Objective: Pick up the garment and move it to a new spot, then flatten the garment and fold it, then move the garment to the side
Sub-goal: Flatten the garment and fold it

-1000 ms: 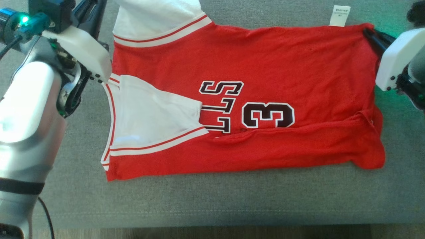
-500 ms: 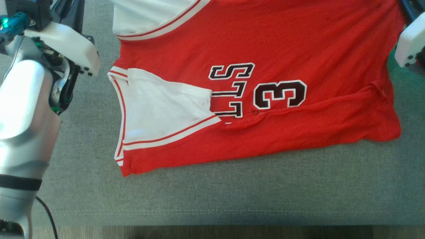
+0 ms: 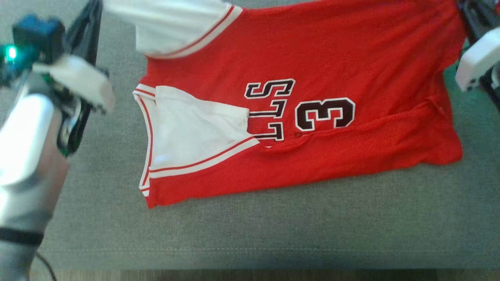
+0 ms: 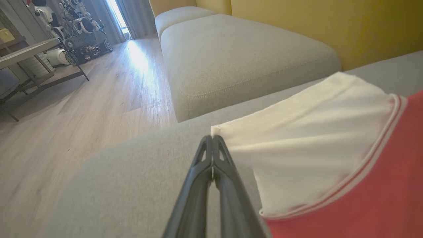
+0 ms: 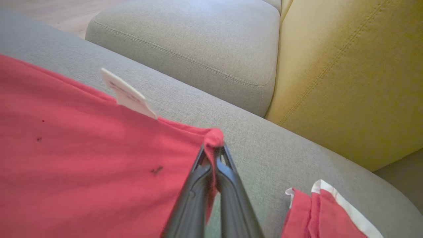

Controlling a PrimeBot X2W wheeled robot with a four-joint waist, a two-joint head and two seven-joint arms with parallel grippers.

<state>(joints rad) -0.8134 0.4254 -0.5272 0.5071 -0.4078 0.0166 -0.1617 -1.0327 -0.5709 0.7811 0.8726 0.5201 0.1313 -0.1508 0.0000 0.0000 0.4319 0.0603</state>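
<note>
Jersey (image 3: 320, 54) is a thin red basketball top spread across the grey sofa cushion (image 3: 273, 234), and it looks light, soft and floppy, so it'll probably sag and wrinkle wherever nothing holds it. Left gripper (image 4: 211, 140) is clenched on its white far corner and right gripper (image 5: 213, 150) is pinched on the red hem corner near the tag (image 5: 129, 94); those two corners seem like the spots to grab, since pulling them apart should keep it taut.
</note>
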